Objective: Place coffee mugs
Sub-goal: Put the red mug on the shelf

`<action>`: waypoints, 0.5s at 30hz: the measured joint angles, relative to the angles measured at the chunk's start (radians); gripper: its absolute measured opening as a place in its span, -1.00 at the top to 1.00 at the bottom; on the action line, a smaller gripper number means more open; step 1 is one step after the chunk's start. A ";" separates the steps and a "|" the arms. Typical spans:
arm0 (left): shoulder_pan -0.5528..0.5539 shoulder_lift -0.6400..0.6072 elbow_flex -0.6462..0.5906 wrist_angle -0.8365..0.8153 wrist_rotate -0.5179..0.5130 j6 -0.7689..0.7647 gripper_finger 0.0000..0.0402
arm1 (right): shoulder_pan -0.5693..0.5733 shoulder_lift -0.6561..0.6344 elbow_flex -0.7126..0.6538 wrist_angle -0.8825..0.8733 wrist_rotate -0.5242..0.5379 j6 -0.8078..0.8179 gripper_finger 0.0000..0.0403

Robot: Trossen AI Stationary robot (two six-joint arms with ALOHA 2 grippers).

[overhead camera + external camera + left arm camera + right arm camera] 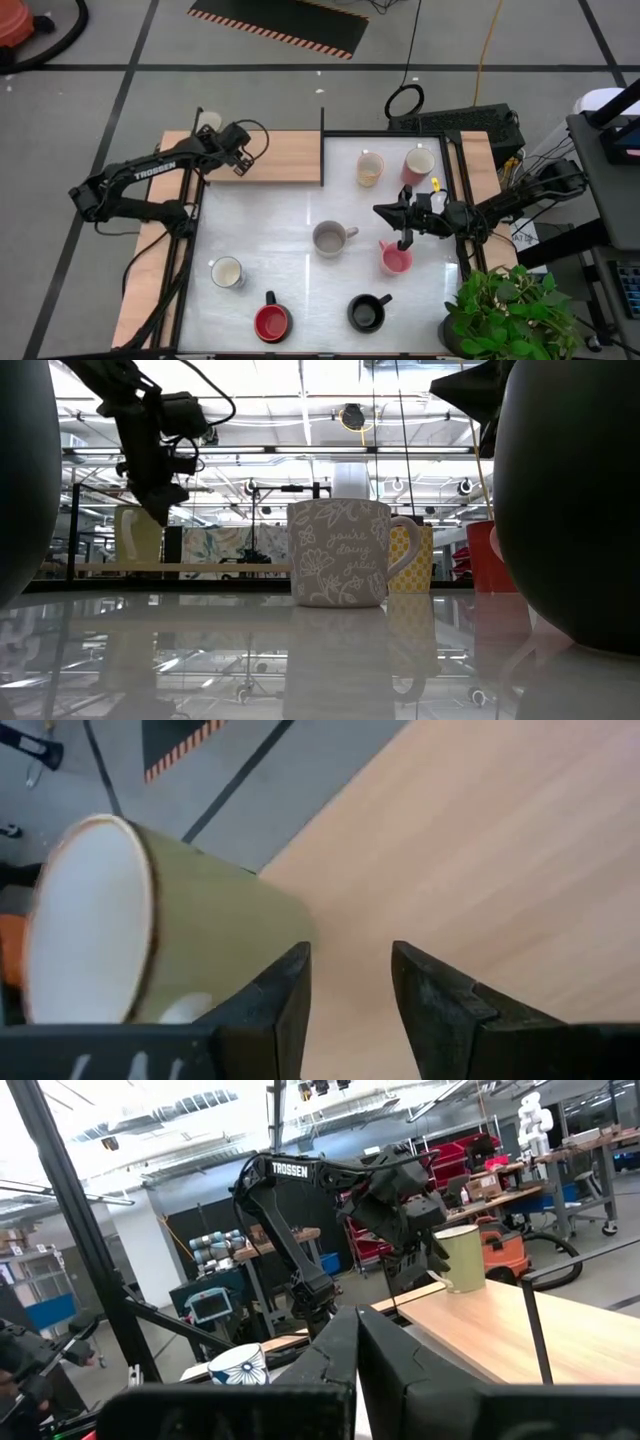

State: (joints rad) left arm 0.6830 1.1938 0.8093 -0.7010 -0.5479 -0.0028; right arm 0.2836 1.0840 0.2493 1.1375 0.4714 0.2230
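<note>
mugs: glazed ceramic, rigid, slick, chip-prone, grab rim wall or handle | left gripper [240,152] empty, fingers parted, just beside tan mug [208,121] on wood shelf [285,155] | right gripper [387,212] closed, empty, above pink mug [395,258] on white table [300,270]

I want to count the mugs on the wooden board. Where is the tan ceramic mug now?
In the high view, the tan ceramic mug stands at the wooden board's far left corner, beside the left end effector.
</note>
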 joint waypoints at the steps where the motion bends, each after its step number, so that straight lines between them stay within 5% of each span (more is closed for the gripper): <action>1: 0.002 0.000 0.000 -0.002 -0.004 -0.001 0.28 | 0.000 0.000 0.000 0.000 0.000 0.000 1.00; 15: -0.042 0.000 0.000 0.006 0.000 0.010 0.28 | 0.000 0.000 0.000 -0.004 0.000 0.000 1.00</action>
State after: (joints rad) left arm 0.6408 1.1938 0.8097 -0.6954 -0.5479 0.0071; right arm 0.2836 1.0840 0.2493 1.1334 0.4713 0.2230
